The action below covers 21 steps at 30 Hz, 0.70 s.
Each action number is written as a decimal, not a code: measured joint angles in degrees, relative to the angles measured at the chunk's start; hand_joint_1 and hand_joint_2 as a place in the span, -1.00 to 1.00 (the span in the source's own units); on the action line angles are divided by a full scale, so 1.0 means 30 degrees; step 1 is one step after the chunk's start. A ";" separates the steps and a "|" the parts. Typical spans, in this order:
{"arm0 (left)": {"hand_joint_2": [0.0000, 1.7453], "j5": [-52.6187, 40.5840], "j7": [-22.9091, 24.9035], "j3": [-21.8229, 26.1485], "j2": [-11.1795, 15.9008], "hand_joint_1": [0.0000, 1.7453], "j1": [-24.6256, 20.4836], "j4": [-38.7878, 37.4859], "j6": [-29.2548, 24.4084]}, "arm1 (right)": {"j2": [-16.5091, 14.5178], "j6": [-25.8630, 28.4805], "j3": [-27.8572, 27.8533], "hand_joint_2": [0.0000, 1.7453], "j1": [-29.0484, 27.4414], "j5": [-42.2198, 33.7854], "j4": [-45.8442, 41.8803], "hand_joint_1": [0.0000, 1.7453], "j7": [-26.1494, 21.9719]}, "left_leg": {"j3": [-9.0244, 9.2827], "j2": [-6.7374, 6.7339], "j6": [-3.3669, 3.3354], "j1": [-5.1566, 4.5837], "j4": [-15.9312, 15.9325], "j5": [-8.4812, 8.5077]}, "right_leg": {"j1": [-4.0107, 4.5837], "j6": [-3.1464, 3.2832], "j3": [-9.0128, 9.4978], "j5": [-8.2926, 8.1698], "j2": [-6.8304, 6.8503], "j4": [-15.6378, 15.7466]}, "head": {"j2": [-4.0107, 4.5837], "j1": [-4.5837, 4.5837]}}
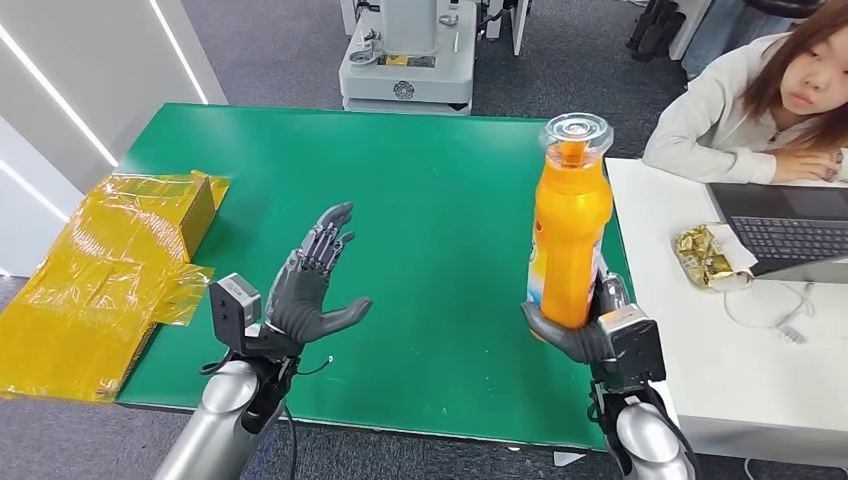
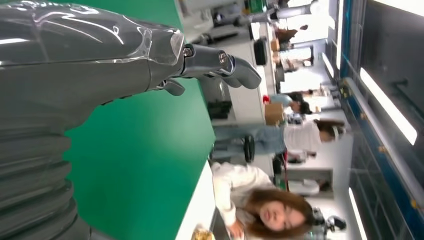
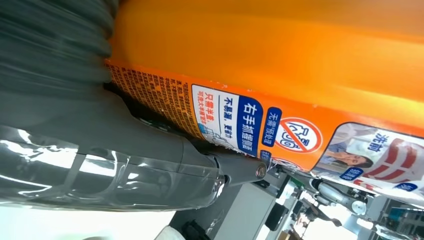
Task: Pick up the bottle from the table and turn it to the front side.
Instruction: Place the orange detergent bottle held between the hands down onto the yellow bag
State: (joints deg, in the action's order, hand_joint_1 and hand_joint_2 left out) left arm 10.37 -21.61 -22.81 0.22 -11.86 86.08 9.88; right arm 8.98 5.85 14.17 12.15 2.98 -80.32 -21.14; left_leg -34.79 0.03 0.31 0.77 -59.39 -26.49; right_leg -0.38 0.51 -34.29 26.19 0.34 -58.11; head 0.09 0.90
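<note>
An orange bottle (image 1: 570, 235) with a clear cap stands upright in the air over the right edge of the green table (image 1: 420, 200). My right hand (image 1: 585, 330) grips it around its lower part. In the right wrist view the bottle (image 3: 280, 55) lies against my hand (image 3: 120, 150), its printed label turned toward that camera. My left hand (image 1: 315, 285) hovers over the front left of the table, fingers spread, holding nothing. The left wrist view has my left hand (image 2: 100, 65) above the green surface.
Yellow plastic wrapping (image 1: 100, 270) over a box lies at the table's left edge. A person (image 1: 760, 100) sits at a white side table (image 1: 720, 380) on the right with a laptop (image 1: 785, 225) and a gold wrapper (image 1: 705, 255). A robot base (image 1: 408, 60) stands behind.
</note>
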 joint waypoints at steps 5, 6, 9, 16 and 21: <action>1.00 0.0888 0.0979 -0.0166 -0.0128 -1.00 -0.1353 -0.0157 0.1768 | -0.0018 -0.0013 0.0246 1.00 0.0849 -0.0020 0.0857 0.94 -0.0018 | 0.0004 -0.0004 0.0007 0.0000 -0.0002 0.0016 | 0.0000 0.0002 0.0001 -0.0012 -0.0002 -0.0001 | 0.0000 0.0002; 1.00 0.1123 0.1162 -0.0175 -0.0164 -1.00 -0.1648 -0.0222 0.2062 | -0.0022 -0.0013 0.0324 1.00 0.1029 -0.0018 0.1063 0.94 -0.0020 | 0.0004 -0.0003 0.0008 0.0000 -0.0002 0.0021 | 0.0000 0.0004 0.0001 -0.0015 -0.0001 -0.0001 | 0.0000 0.0000; 1.00 0.1535 0.1471 -0.0186 -0.0249 -1.00 -0.2386 -0.0406 0.2533 | -0.0027 -0.0013 0.0503 1.00 0.1389 -0.0016 0.1537 0.95 -0.0025 | 0.0004 -0.0002 0.0007 0.0000 -0.0004 0.0024 | 0.0000 0.0008 0.0001 -0.0022 -0.0001 -0.0004 | 0.0000 0.0002; 1.00 0.3136 0.2829 -0.0446 -0.0399 -1.00 -0.4545 -0.1016 0.3671 | -0.0226 -0.0023 0.0989 1.00 0.2303 0.0062 0.2191 0.93 0.0046 | -0.0001 -0.0003 0.0009 0.0001 -0.0004 0.0025 | 0.0001 0.0010 -0.0007 -0.0022 -0.0003 -0.0007 | 0.0000 0.0002; 1.00 0.4534 0.3591 -0.0847 -0.0615 -1.00 -0.5825 -0.1674 0.4222 | -0.0384 -0.0142 0.1382 1.00 0.3259 0.0044 0.2920 0.95 0.0049 | 0.0000 -0.0003 0.0013 0.0000 -0.0005 0.0032 | 0.0000 0.0010 -0.0005 -0.0024 -0.0003 -0.0008 | 0.0000 0.0002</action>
State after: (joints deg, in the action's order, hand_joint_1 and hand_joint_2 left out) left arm 23.97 -10.84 -25.35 -1.62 -29.34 81.06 22.54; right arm 7.82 5.43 18.32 21.93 3.11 -71.56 -20.99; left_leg -34.79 0.02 0.34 0.77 -59.41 -26.39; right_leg -0.38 0.54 -34.31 26.12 0.33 -58.13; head 0.09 0.90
